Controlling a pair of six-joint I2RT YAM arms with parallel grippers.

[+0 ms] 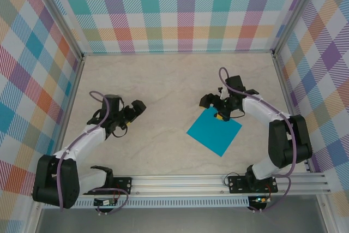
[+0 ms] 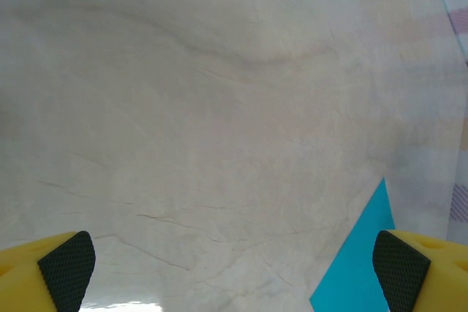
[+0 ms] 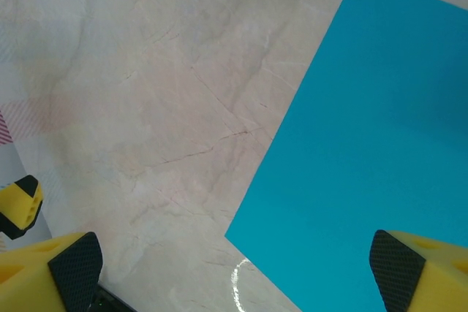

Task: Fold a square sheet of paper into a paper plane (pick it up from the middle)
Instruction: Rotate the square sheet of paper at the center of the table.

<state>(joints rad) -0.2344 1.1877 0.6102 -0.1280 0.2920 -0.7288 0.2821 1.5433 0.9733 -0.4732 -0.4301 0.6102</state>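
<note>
Nearest, a slotted metal rail (image 1: 185,181) runs along the front edge of the table (image 1: 163,85) and carries both arm bases (image 1: 245,183). Just beyond it, right of centre, the square sheet of paper (image 1: 214,133) lies flat on the tabletop. It is turned like a diamond, its near corner pointing at the rail and its side edges free.

The right gripper (image 1: 211,108) hangs over the sheet's far corner, fingers spread wide. In its wrist view one pad (image 3: 398,275) sits above the teal and the other pad (image 3: 73,268) above bare table, with the sheet's straight edge running between them. It does not touch the paper.

The left gripper (image 1: 140,106) stands well apart to the left, also spread wide with nothing between its fingers. A corner of the sheet (image 2: 358,272) shows beside one pad in its wrist view.

An open stretch of pale, marble-veined surface lies between the two grippers and runs on to the back. Pastel checked walls (image 1: 180,9) close the left, far and right sides.
</note>
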